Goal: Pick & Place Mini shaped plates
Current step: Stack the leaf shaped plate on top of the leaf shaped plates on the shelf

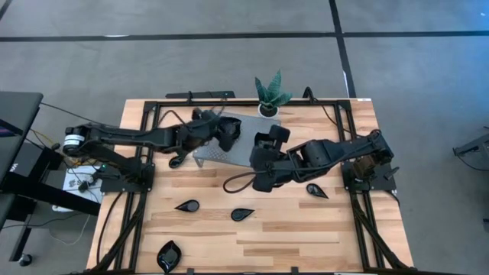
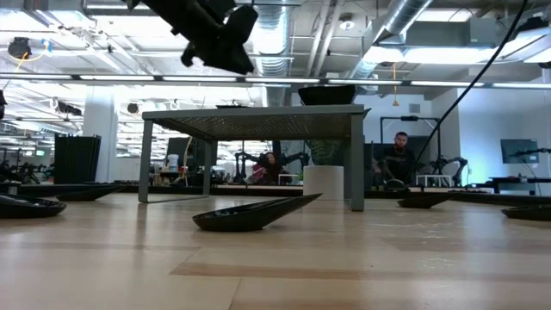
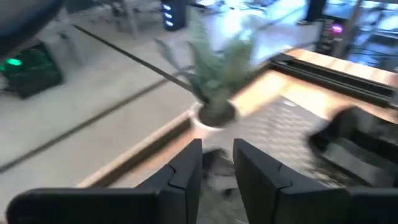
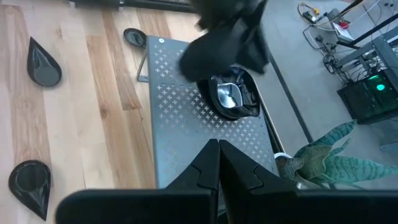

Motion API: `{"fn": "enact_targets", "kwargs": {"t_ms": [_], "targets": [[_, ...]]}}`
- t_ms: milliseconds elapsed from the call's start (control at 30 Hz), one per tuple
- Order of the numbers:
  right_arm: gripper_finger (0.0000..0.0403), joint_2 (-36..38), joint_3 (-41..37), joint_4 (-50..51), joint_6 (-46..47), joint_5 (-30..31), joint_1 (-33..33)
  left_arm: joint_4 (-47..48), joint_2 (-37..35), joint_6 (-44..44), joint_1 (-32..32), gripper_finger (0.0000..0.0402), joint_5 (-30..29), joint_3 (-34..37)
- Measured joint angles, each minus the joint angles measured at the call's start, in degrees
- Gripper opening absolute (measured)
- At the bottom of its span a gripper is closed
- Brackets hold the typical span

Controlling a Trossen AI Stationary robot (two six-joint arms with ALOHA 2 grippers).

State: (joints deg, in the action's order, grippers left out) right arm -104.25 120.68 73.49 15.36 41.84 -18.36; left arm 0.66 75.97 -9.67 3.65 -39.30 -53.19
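Glossy black mini plates lie on the wooden table: teardrop ones (image 1: 187, 205), (image 1: 242, 214), (image 1: 317, 190), a leaf-shaped one (image 1: 169, 256) near the near edge, and one (image 1: 176, 162) beside the stand's left leg. Another plate or small stack (image 4: 233, 99) rests on top of the grey perforated stand (image 1: 229, 149), also seen as the plate (image 2: 327, 93). My left gripper (image 3: 217, 163) hangs above that plate, nearly shut, holding nothing I can see. It shows raised high as the left gripper (image 2: 219, 39). My right gripper (image 4: 217, 158) is shut and empty over the stand's near part.
A small green potted plant (image 1: 269, 95) stands at the table's far edge just behind the stand. Black frame rails (image 1: 145, 153) run along the table's sides. Bare wood lies between the scattered plates near the near edge. People sit in the room beyond (image 2: 398, 155).
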Motion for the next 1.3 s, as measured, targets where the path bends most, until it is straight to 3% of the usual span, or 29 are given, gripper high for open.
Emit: {"fn": "enact_targets", "kwargs": {"t_ms": [167, 333, 800, 967, 1300], "targets": [[0.0, 0.0, 0.0, 0.0, 0.7, 0.0, -0.1, 1.5, -1.1, 0.2, 5.3, 0.006, 0.0, 1.7], [0.0, 0.0, 0.0, 0.8, 1.3, 0.0, -0.1, 1.8, -0.7, -3.5, 9.4, 0.0007, 6.5, 5.9], [0.0, 0.0, 0.0, 0.9, 1.3, 0.0, 0.0, 1.5, -0.7, -4.2, 7.3, 0.0007, 19.0, 7.3], [0.0, 0.0, 0.0, 0.9, 1.3, 0.0, 0.0, 1.5, -0.7, -4.1, 4.9, 0.0006, 19.3, 7.3], [0.0, 0.0, 0.0, 0.9, 1.3, 0.0, 0.0, -0.7, -0.7, 0.7, 0.8, 0.0007, 14.0, 7.3]]}}
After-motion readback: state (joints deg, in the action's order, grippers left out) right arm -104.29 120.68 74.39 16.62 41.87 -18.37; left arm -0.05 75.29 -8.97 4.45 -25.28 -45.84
